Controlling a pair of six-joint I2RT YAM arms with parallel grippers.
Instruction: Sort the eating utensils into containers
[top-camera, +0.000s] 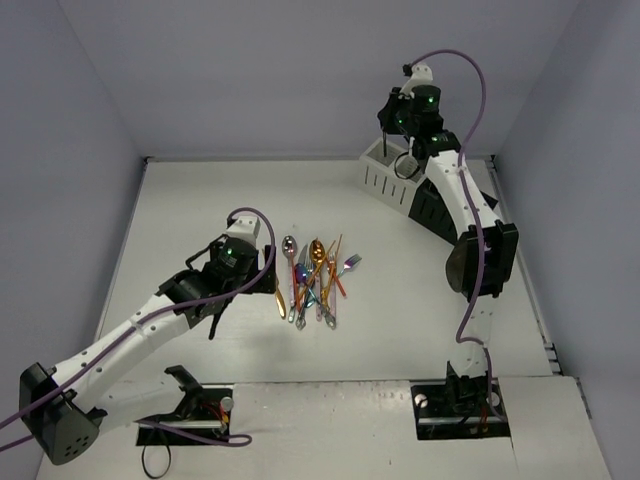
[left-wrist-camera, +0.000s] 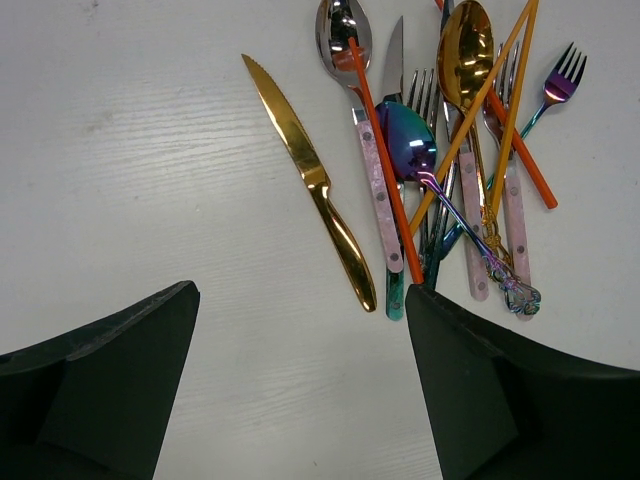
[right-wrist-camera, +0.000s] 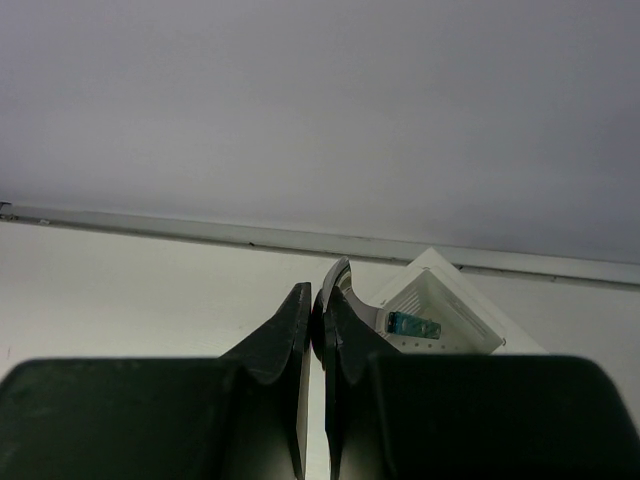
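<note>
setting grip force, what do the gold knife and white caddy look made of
Gold knife: likely metal with polished gold finish, bright reflections along the blade. White caddy: probably matte plastic, judging by thin slotted walls, though coated metal is possible.

The whole thing was basically a white worktop (top-camera: 200, 210) boxed in on three sides by plain walls. The back wall (top-camera: 280, 70) sat along the far edge, and the left wall (top-camera: 50, 180) and right wall (top-camera: 590, 200) along the side edges. All three were the same flat pale lavender-grey. A thin metal strip (top-camera: 250, 158) ran from corner to corner where the back wall met the far edge. The right edge had a narrow seam (top-camera: 530, 290) against the wall, and another seam (top-camera: 330, 380) ran parallel to the near edge. Up close the worktop had a matte finish with a faint wood grain. The light was soft and even, with just weak, blurry shadows on the white.
</note>
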